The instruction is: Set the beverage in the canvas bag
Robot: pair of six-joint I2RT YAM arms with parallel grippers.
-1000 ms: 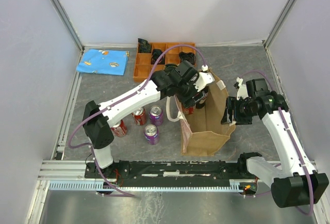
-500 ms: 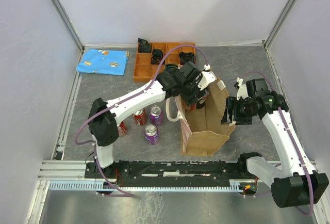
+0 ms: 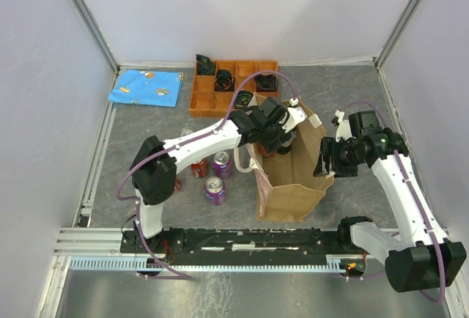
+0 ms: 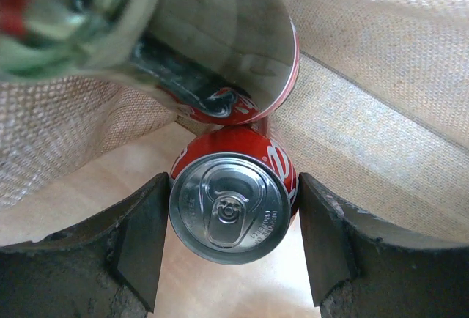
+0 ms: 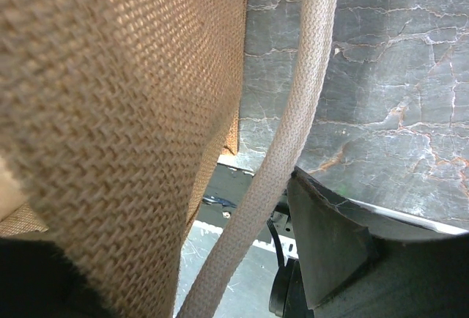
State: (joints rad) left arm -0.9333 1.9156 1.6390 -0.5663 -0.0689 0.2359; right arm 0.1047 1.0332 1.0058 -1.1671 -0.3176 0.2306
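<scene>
Left pincer [image 3: 277, 136] clamped on a red aluminium can [image 4: 229, 215], ring-pull upward, inside the coarse-woven tan canvas bag [image 3: 293, 182] (upright on the grey marbled bench [image 3: 146, 124]). Right pincer [image 3: 327, 158] at the bag's rim beside a whitish webbing handle [image 5: 293, 113]; its grip cannot be told.

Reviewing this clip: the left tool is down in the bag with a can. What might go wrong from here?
1. The red can in the left tool is close to another can lying in the canvas bag; once released, it may land on that can and topple.
2. The bag's mouth, with the right tool at its rim, looks wide open, but the left arm is close to one side; withdrawing might snag a wall and tip the bag.
</scene>
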